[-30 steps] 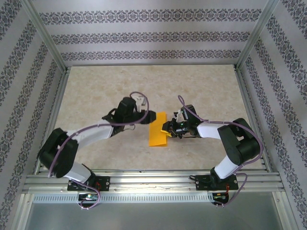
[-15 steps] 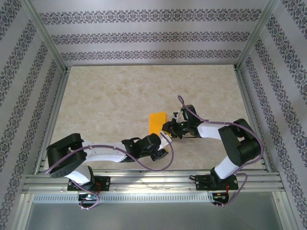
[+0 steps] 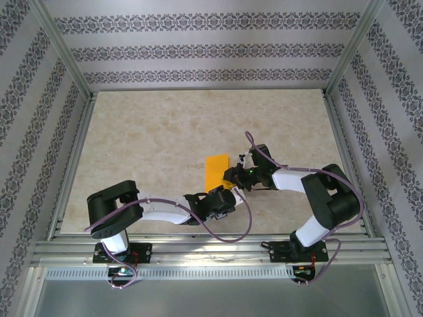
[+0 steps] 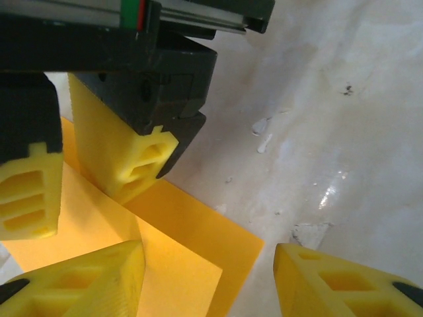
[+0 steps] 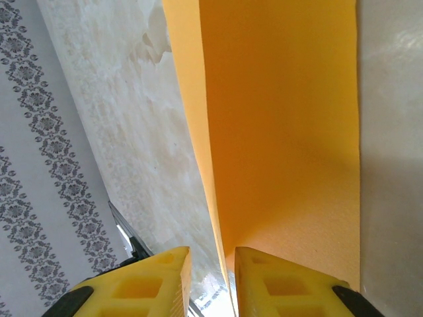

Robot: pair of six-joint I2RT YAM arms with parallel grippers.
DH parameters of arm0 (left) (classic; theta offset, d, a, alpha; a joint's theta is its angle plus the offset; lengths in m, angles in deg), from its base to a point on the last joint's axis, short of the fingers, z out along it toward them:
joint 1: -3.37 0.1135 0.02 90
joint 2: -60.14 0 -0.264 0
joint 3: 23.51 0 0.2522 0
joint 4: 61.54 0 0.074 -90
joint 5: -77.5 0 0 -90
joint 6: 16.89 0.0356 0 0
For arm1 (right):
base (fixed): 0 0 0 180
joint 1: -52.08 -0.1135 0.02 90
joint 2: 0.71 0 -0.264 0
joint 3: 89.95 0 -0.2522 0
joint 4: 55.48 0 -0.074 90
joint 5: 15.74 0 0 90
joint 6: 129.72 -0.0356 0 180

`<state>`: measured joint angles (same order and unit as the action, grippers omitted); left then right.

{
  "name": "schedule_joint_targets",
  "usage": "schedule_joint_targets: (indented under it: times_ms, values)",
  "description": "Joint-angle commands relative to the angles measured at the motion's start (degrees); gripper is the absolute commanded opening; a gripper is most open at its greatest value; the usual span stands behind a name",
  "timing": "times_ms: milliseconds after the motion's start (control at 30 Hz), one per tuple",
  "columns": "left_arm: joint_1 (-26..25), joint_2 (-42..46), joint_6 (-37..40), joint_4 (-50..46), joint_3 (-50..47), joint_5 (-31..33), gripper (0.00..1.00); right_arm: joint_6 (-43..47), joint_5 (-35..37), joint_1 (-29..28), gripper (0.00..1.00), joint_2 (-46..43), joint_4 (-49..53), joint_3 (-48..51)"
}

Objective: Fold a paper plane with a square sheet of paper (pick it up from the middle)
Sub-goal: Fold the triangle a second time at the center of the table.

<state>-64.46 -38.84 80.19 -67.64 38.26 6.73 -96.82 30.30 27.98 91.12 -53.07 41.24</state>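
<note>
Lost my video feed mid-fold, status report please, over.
Right gripper part open around the orange paper edge. Left gripper open over its corner. Paper folded, two layers showing. Grippers crowded close together.

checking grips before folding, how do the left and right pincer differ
The left pincer is open, jaws wide apart over a corner of the square sheet of paper; the right pincer is only part open around its edge. The left pincer reaches from the near side, the right pincer from the right. Both are tipped in yellow.
</note>
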Motion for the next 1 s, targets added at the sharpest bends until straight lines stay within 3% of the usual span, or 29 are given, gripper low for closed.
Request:
schedule_joint_targets:
  times_ms: [0, 733, 867, 967]
  values:
    - [-0.7, -1.1, 1.9, -1.1, 1.2, 4.0, 0.51, -0.2, 0.5, 0.4, 0.25, -1.7, 0.7, -0.5]
    - [-0.2, 3.3, -4.4, 0.0, -0.9, 1.1, 0.02, 0.2, 1.9, 0.5, 0.25, -2.0, 1.3, 0.4]
    - [3.0, 6.0, -8.8, -1.8, -1.4, -5.8, 0.0, 1.1, 2.9, 0.8, 0.27, -2.9, 2.9, 0.5]
    - [7.6, 8.3, -13.7, 0.7, -3.3, -15.3, 0.0, 1.8, 3.8, 1.6, 0.3, -4.3, 4.3, 0.9]
